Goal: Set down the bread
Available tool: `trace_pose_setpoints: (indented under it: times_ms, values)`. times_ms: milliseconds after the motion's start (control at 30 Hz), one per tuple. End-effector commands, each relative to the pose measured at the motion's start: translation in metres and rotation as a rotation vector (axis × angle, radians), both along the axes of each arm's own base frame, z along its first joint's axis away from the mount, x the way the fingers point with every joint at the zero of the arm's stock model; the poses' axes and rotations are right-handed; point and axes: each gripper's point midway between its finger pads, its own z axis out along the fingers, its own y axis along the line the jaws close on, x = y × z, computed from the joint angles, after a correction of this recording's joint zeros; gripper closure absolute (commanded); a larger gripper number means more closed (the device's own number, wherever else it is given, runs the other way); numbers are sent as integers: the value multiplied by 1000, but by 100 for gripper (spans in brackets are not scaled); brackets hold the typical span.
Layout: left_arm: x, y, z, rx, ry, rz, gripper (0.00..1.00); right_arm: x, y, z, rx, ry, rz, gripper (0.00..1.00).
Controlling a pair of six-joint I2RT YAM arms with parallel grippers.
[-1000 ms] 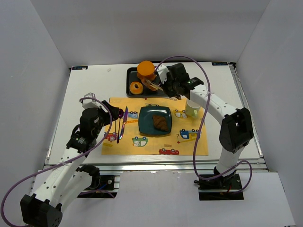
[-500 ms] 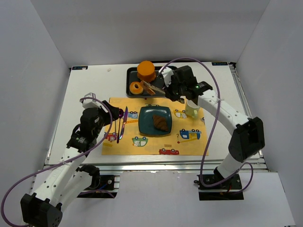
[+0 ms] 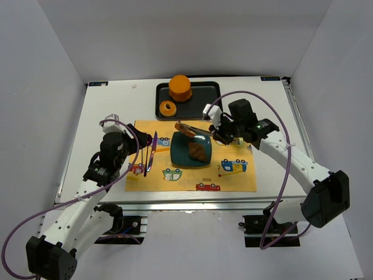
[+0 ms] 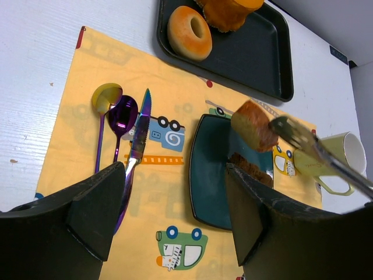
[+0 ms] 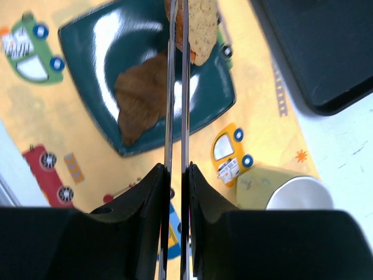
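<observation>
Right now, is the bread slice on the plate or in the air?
In the air: tongs hold the bread slice over a corner of the plate; only the croissant lies on it.

Illumination: bright, even, diffuse, from overhead; pale walls (image 3: 52, 70) bounce light. Shadows on table (image 3: 111, 108): soft, faint. Glare: white streaks on plate (image 5: 87, 35), right wrist view. Tongs (image 5: 176, 87) near lens: slightly blurred. Left gripper (image 4: 175, 175) fingers (image 4: 96, 210): dark, soft focus. Top view: sharp.
</observation>
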Motion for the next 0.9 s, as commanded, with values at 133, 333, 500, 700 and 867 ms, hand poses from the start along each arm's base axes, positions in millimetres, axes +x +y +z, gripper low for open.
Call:
trace_pose_setpoints:
  times_ms: [133, 333, 500, 700, 867]
  values:
    - [3, -1, 20, -19, -44, -3, 22, -25, -6, -4, -36, -33, 152, 92]
    - [1, 0, 22, -19, -49, 1, 22, -35, -6, -11, -50, 7, 205, 71]
    - [0, 1, 22, -20, -49, 3, 22, -41, -4, -9, -30, 23, 221, 64]
    - [0, 1, 21, -19, -47, 5, 22, -48, 0, -3, -1, 43, 239, 62]
    - [1, 1, 23, -22, -53, 3, 22, -42, 3, 10, 37, 28, 210, 74]
